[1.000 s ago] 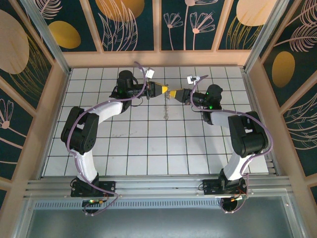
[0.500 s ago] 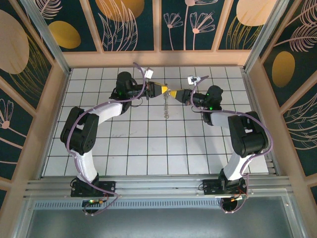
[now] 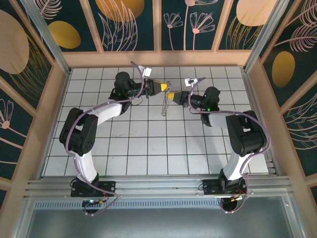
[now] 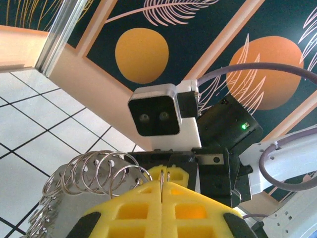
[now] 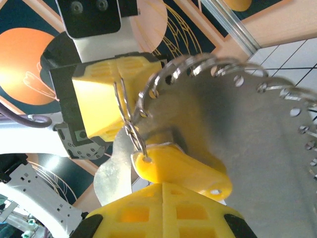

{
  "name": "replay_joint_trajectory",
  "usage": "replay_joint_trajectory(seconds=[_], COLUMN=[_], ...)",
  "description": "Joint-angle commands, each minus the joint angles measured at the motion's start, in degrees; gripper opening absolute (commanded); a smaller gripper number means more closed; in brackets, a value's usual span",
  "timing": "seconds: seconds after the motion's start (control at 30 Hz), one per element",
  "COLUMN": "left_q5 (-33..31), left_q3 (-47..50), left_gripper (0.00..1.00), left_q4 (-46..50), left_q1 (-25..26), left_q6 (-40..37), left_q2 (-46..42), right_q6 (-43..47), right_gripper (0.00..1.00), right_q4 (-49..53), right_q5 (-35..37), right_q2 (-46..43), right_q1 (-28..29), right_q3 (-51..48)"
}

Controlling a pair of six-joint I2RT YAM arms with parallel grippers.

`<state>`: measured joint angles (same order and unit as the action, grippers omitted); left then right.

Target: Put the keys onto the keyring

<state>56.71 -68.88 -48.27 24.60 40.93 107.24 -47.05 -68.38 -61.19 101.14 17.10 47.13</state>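
Grippers meet tip to tip above the far middle of the table.
The left gripper has its fingers pressed together on the wire of the keyring, which hangs below. The yellow-headed key touches that wire, just beside the shut right gripper.

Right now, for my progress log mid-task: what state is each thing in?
left gripper: shut on the keyring's thin wire
right gripper: shut and empty, beside the key's yellow head
key: hanging on the wire by its hole end
keyring: lifted, hanging from the left gripper
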Motion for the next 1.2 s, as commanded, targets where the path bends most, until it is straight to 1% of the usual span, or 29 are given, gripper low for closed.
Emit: replay_joint_trajectory(seconds=[0.0,0.1,0.17,0.2,0.23,0.3,0.37,0.43,0.6,0.67,0.83,1.0,1.17], left_q5=[-0.3,-0.6,-1.1,-1.2,-1.2,-1.4,-1.7,-2.6,-6.0,-6.5,-8.9,-10.1,-11.1], left_q3=[0.3,0.4,0.6,0.6,0.6,0.5,0.5,0.7,2.0,2.7,4.8,6.8,7.8], left_gripper=[0.0,0.0,0.0,0.0,0.0,0.0,0.0,0.0,0.0,0.0,0.0,0.0,0.0], left_q4=[-4.3,-3.9,-3.9,-3.9,-3.9,-3.9,-3.8,-3.4,-1.9,-2.5,-5.1,-9.5,-10.7], left_q1=[-0.2,-0.2,-0.2,-0.2,-0.2,-0.2,-0.2,-0.2,-0.2,-0.2,-0.2,-0.2,-0.2], left_q6=[0.7,0.4,0.3,0.4,0.5,0.6,0.9,0.8,0.2,0.5,3.0,6.9,8.1], left_q2=[-2.3,-2.3,-2.2,-2.2,-2.0,-1.8,-1.5,-1.6,-2.3,-2.6,-2.8,-2.8,-3.7], right_q6=[1.3,4.3,3.9,3.1,2.4,1.8,1.8,0.5,-7.1,-9.7,-11.8,-14.4,-18.7], right_gripper=[0.0,0.0,0.0,0.03,0.1,0.3,0.41,0.45,0.46,0.46,0.45,0.45,0.46], right_q4=[-0.9,2.9,2.5,1.6,0.6,0.0,0.9,0.5,-6.1,-9.4,-13.0,-18.0,-25.9], right_q5=[-1.0,1.0,1.9,2.3,2.7,4.0,5.5,7.4,15.4,17.4,21.5,21.6,20.0], right_q2=[0.4,-1.8,-3.2,-4.1,-4.8,-6.5,-7.8,-8.3,-8.1,-7.9,-7.6,-5.4,-1.7], right_q1=[0.6,-0.8,-2.3,-3.3,-4.2,-5.2,-5.4,-5.0,-4.1,-3.8,-3.3,-3.2,-2.5], right_q3=[0.9,-0.9,-2.8,-4.1,-5.1,-6.6,-6.9,-6.9,-7.6,-7.9,-8.4,-8.2,-8.0])
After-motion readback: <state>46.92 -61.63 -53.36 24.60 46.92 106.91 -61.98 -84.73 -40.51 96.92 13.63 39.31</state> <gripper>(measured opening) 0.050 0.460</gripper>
